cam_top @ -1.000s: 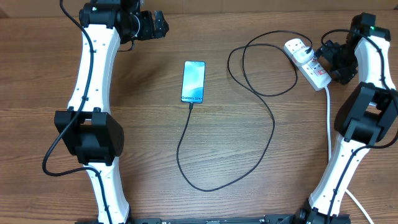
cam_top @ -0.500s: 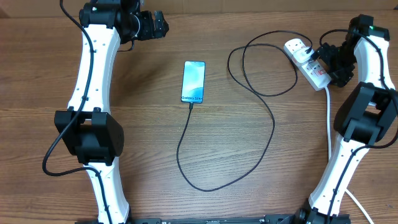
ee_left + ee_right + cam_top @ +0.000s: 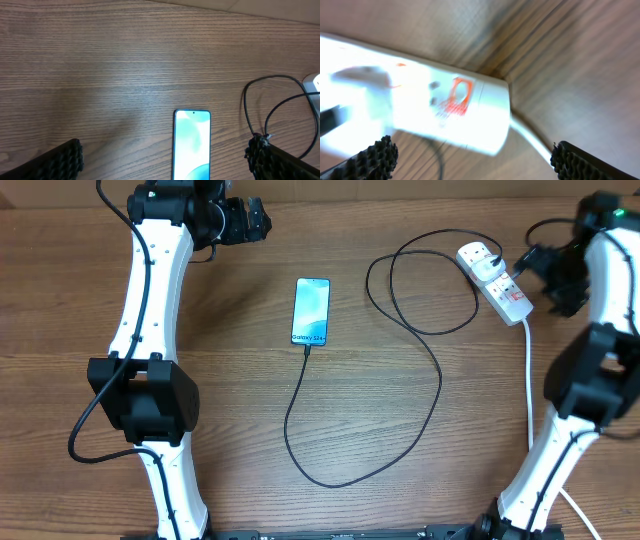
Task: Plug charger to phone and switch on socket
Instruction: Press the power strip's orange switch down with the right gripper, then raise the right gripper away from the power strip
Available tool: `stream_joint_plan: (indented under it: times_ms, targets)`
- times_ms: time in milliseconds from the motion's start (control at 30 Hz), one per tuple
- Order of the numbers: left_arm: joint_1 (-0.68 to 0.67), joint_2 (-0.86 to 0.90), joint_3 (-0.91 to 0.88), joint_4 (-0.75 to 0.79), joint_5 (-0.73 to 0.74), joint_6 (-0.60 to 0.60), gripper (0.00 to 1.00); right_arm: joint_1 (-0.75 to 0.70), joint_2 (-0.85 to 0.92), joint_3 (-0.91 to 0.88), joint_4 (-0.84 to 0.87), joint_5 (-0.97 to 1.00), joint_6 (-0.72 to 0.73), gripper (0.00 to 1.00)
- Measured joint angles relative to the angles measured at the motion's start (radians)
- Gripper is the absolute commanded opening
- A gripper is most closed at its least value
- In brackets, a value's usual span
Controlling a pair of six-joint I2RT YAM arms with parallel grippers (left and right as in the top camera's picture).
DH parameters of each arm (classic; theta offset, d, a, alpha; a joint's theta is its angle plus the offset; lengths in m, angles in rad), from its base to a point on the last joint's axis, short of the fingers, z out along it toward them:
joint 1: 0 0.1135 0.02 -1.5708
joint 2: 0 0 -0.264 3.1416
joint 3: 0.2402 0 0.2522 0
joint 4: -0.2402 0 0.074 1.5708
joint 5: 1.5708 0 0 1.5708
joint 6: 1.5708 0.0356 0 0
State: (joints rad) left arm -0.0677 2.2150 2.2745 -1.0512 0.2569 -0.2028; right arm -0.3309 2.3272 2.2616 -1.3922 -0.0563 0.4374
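We seem to be in a robotics lab: a left arm (image 3: 150,280) and a right arm (image 3: 590,380), white with black joints, stand at a wood-grain surface (image 3: 240,410). On it lie a phone (image 3: 311,311), a charger (image 3: 437,380) and a socket (image 3: 495,280), like a test setup.

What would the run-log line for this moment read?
phone lit, charger at its port | right fingers open over socket | left fingers open, holding nothing | red switch state unclear
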Motion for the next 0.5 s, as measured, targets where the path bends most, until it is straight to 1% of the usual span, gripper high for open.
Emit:
stream_joint_plan:
  times_ms: [133,267,367,500]
  targets:
    - [0.0,0.0,0.0,0.0,0.0,0.0,1.0,0.012,-0.206,0.001,-0.045,0.028,0.003,1.0]
    - [0.0,0.0,0.0,0.0,0.0,0.0,1.0,0.063,-0.38,0.014,-0.118,0.065,0.005,1.0]
    - [0.0,0.0,0.0,0.0,0.0,0.0,1.0,0.126,-0.447,0.017,-0.163,0.088,0.006,1.0]
    - [0.0,0.0,0.0,0.0,0.0,0.0,1.0,0.214,-0.464,0.017,-0.232,0.146,0.027,1.0]
